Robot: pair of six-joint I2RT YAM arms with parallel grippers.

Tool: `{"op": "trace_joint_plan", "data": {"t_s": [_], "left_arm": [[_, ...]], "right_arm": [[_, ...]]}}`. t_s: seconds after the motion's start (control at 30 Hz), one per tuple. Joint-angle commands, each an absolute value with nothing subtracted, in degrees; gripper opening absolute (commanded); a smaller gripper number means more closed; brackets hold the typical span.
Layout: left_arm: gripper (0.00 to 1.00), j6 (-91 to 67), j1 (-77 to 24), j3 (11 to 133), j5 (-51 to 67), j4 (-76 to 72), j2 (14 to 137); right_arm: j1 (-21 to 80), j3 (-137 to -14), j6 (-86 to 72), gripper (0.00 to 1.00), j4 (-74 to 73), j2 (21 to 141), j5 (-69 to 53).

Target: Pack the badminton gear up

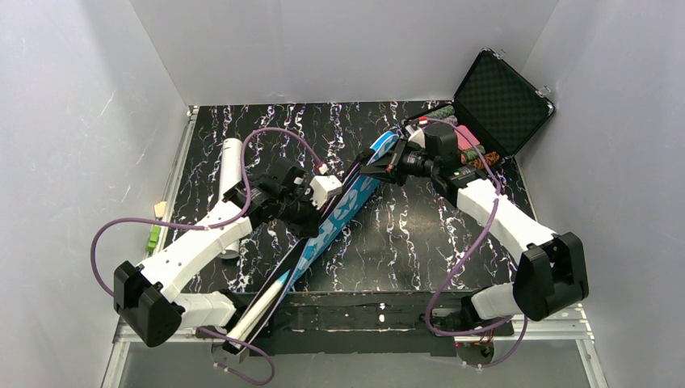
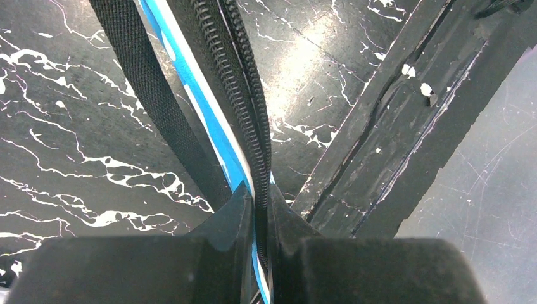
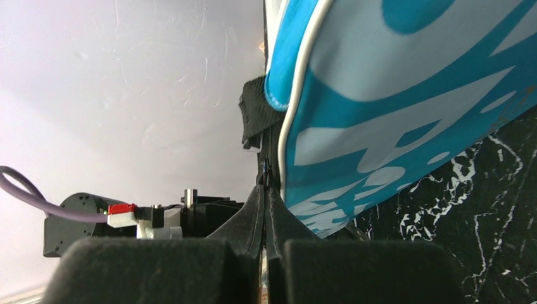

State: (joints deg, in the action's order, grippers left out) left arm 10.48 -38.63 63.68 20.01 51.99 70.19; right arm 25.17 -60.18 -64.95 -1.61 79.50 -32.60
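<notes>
**Here, the bag is pinched in two places**

The left fingers [image 2: 234, 215] are clenched on the black zip strip of the blue bag [image 1: 343, 210], about midway along it. The right fingers [image 3: 250, 218] are clamped on the zip's pull tab at its wide far end. The bag runs slantwise across the table [image 1: 404, 234]. A white tube [image 1: 230, 166] lies to its left.

The blue bag [image 1: 346, 212] bears pale lettering; the table [image 1: 404, 234] is black, veined white.
</notes>
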Motion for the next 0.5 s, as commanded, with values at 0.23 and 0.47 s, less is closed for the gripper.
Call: {"op": "trace_joint_plan", "data": {"t_s": [0.23,0.47], "left_arm": [[0.0,12.13,-39.42,64.95,17.07,47.86,70.02],[0.0,11.91,-39.39,65.17,16.6,47.55,69.88]], "right_arm": [[32.42,-58.27,-68.63,0.01,3.2,77.49,-32.95],[38.13,-57.69,-68.94,0.01,2.15,78.49,-31.25]]}}
